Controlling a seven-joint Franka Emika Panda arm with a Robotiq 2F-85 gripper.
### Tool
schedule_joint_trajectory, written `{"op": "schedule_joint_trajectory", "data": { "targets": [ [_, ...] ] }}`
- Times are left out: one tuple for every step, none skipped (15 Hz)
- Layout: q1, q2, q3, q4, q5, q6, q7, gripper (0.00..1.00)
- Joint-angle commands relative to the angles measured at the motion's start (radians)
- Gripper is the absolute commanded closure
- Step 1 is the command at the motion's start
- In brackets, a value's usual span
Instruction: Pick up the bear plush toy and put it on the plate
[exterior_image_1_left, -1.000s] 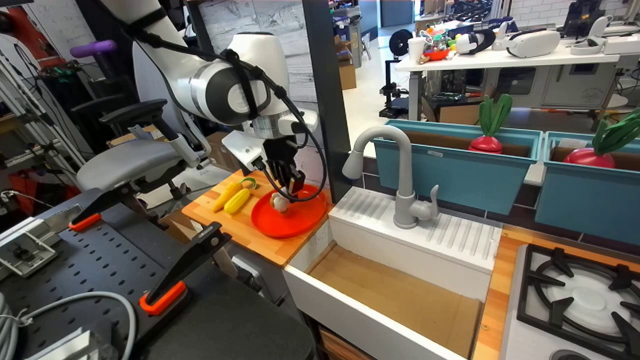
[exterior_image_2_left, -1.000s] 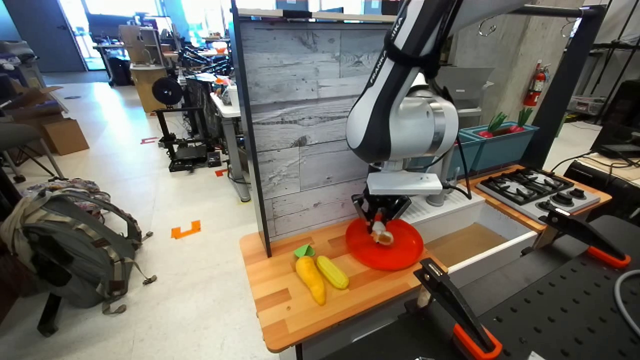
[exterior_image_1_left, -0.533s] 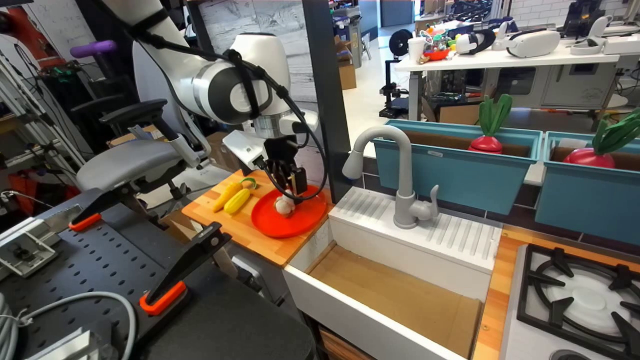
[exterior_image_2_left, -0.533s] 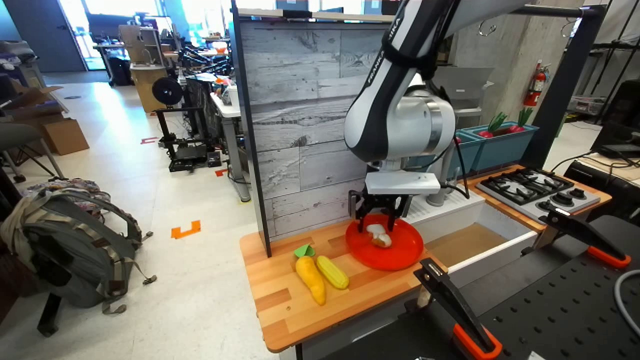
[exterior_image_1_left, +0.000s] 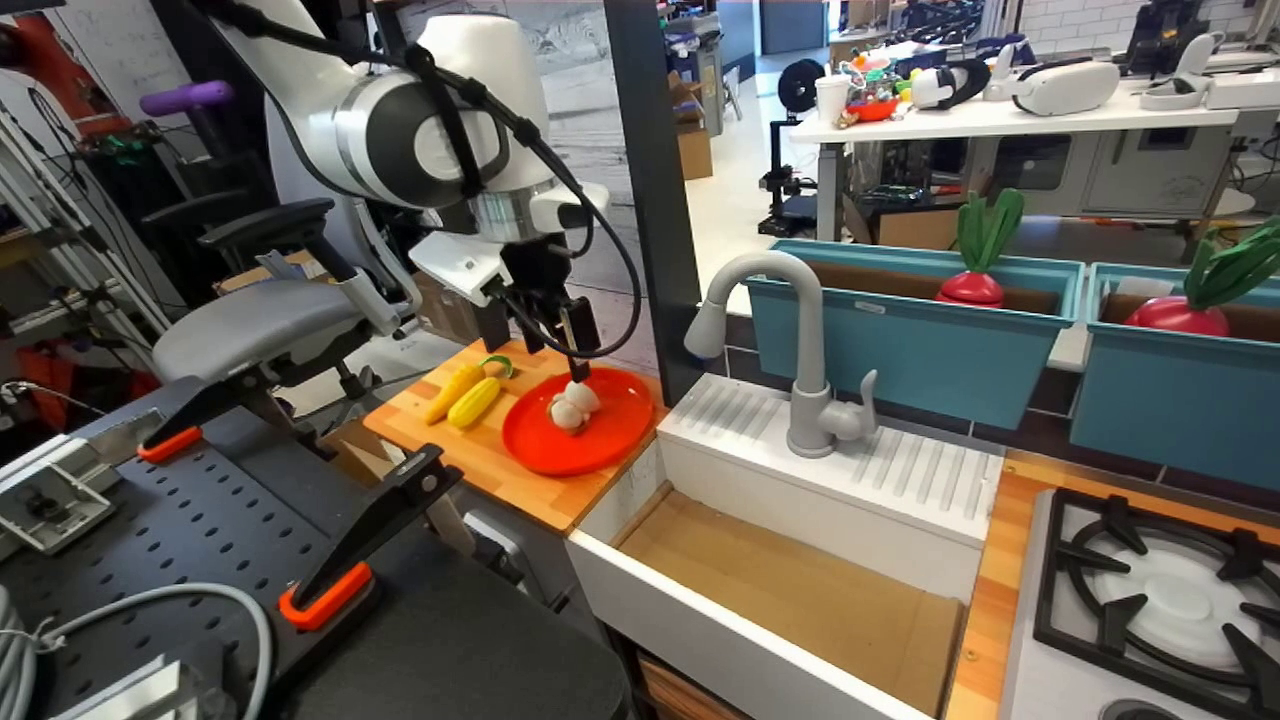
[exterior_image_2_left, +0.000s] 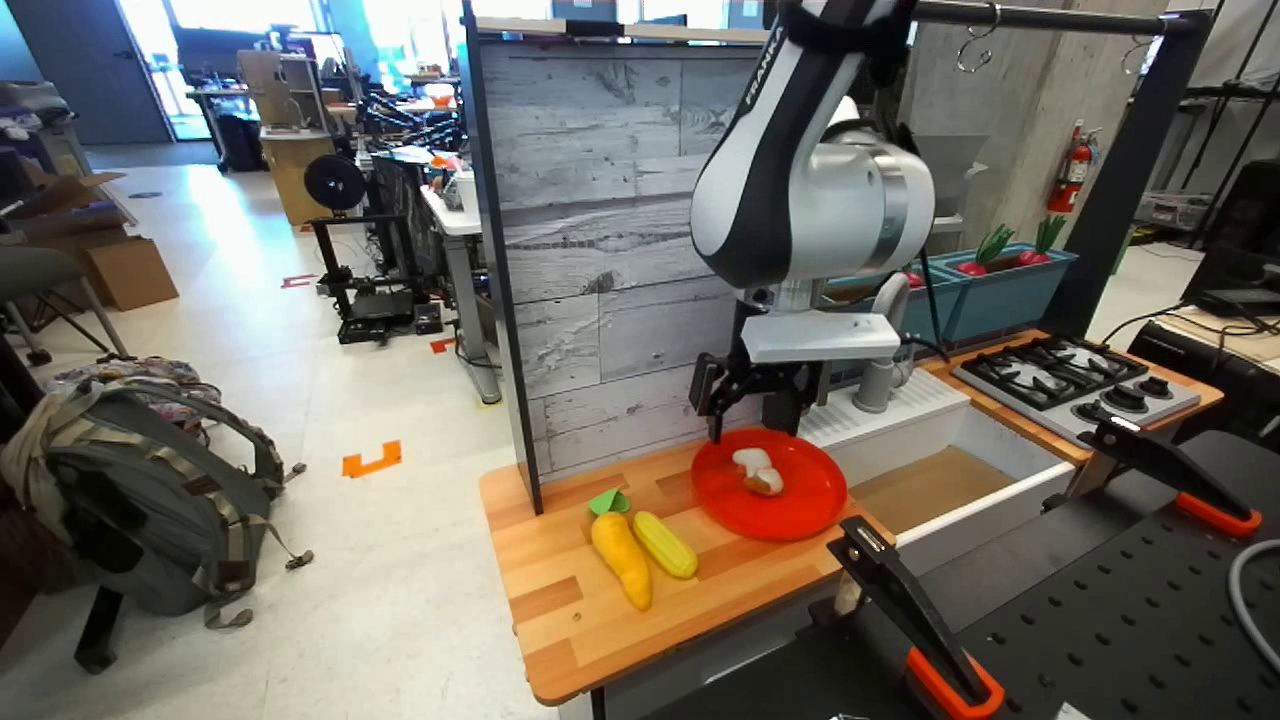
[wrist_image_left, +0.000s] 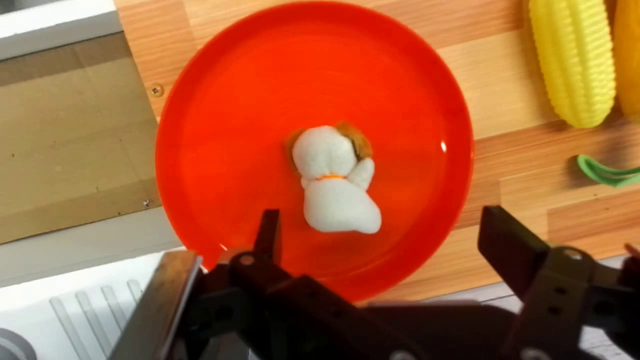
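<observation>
Wrist view: toy (wrist_image_left: 334, 181) below gripper (wrist_image_left: 382, 212)

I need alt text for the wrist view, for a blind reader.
A white, brown-eared plush toy lies on a round red plate. The open, empty gripper shows at the bottom; yellow corn lies on the wooden counter, upper right.

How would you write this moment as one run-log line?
black two-finger gripper: open, empty | small white plush toy with brown ears: resting on round red plastic plate | placement: looks done
</observation>
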Motion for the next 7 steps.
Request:
{"op": "schedule_joint_trajectory", "data": {
  "targets": [
    [0.03,-0.183,-0.01,-0.21,-0.068,0.022,-0.035,0.0],
    [0.02,-0.228,0.007,-0.258,-0.093,0.001,-0.074,0.0],
    [0.008,-0.11,0.007,-0.121,-0.063,0.003,-0.024,0.0],
    [0.01,-0.135,0.01,-0.148,-0.066,0.003,-0.026,0.0],
    [0.01,-0.139,0.01,-0.149,-0.066,0.003,-0.025,0.0],
    [0.008,-0.132,0.01,-0.142,-0.065,0.003,-0.025,0.0],
    [0.007,-0.126,0.009,-0.138,-0.065,0.003,-0.025,0.0]
  ]
}}
